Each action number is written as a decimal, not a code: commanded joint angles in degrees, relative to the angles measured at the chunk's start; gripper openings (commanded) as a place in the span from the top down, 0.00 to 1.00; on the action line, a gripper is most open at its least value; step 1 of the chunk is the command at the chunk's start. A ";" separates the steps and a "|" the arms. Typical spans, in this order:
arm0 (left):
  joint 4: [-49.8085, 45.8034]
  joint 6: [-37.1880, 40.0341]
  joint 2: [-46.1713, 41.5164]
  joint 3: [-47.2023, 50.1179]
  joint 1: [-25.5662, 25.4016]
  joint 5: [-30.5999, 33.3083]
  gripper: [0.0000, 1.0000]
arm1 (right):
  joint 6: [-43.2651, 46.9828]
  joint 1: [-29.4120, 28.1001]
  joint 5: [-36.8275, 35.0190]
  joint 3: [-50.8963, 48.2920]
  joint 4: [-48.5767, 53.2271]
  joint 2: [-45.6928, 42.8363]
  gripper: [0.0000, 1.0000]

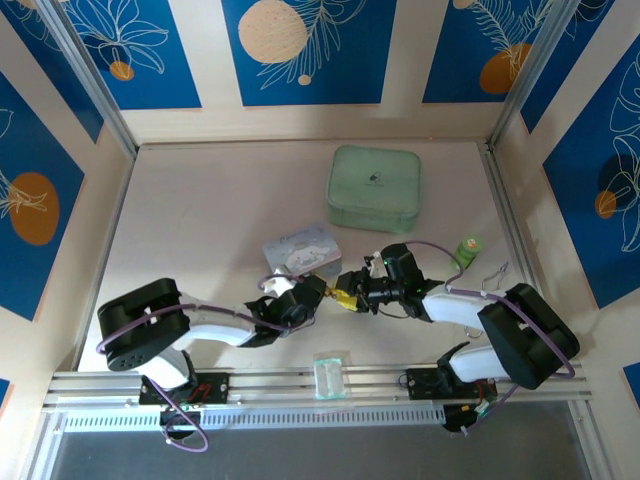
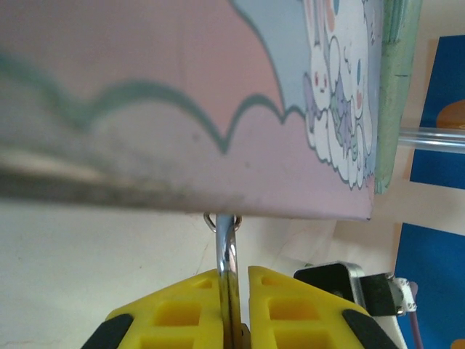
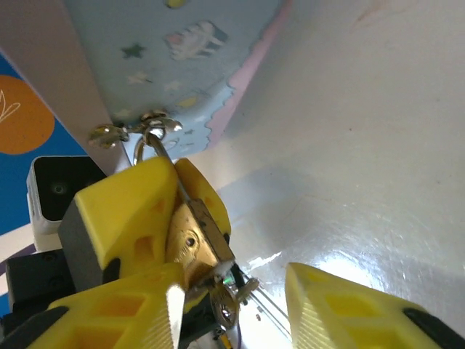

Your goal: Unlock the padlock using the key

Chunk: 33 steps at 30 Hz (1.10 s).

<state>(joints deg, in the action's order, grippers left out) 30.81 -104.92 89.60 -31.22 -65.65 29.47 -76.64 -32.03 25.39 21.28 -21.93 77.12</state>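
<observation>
Top view: left jaws and right jaws meet tip to tip just in front of the tin (image 1: 300, 250), mid-surface (image 1: 200, 200) — open room all round, a green pouch (image 1: 375, 188) farther back. Left wrist: left jaws clamp the padlock (image 2: 227, 251) by its silver shackle, hooked under the tin's edge. Right wrist: brass body, the silvery key (image 3: 227, 302) at its lower end — right jaws apart around it.

Bright, even light; glare on table (image 3: 349, 265); close-ups soft.
</observation>
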 commanded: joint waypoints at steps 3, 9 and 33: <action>0.19 1.46 -2.66 -0.58 -0.53 -0.01 1.00 | 4.67 0.89 -2.66 -0.80 8.50 -4.44 0.59; -16.12 5.21 -8.48 -4.04 0.28 0.77 1.00 | 20.08 0.55 -7.99 2.97 27.00 -11.29 0.57; -20.55 6.88 -11.59 1.06 2.63 -3.72 1.00 | 68.03 -24.98 -43.30 3.85 19.85 -18.78 0.32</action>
<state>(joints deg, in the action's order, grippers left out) 10.11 -98.85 80.01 -30.41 -63.61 25.23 -14.39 -56.25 -15.73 26.85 4.03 57.45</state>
